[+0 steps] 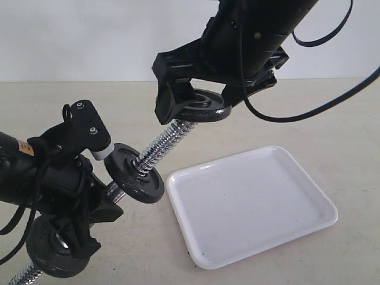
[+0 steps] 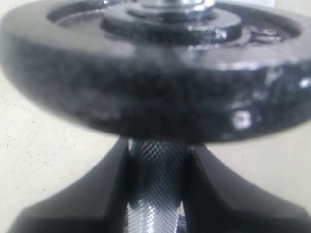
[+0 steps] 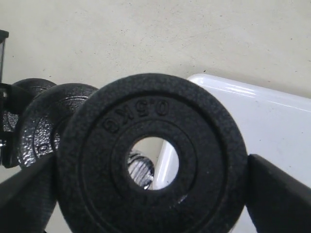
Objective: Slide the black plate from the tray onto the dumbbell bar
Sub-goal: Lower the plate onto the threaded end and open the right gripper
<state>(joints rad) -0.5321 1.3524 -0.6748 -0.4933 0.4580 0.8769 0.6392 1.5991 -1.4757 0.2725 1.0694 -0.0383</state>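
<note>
While right end effector (image 3: 151,191) holds pebbled plate (image 3: 92,165) | left end effector (image 2: 158,199) clamps knurled bar (image 2: 158,162)

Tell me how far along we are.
Done: the flat matte-black iron plate is off the glossy white tray, clamped in the right gripper. In hand: the left gripper grips the threaded chrome dumbbell bar, whose tip shows through the plate's hole. Left: slide it down, release.

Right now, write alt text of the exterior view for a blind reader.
The right tool holds a flat round matte-black iron plate at the raised tip of a tilted chrome threaded dumbbell bar, which the left tool grips mid-length. A glossy white rectangular tray sits empty beside it.
</note>
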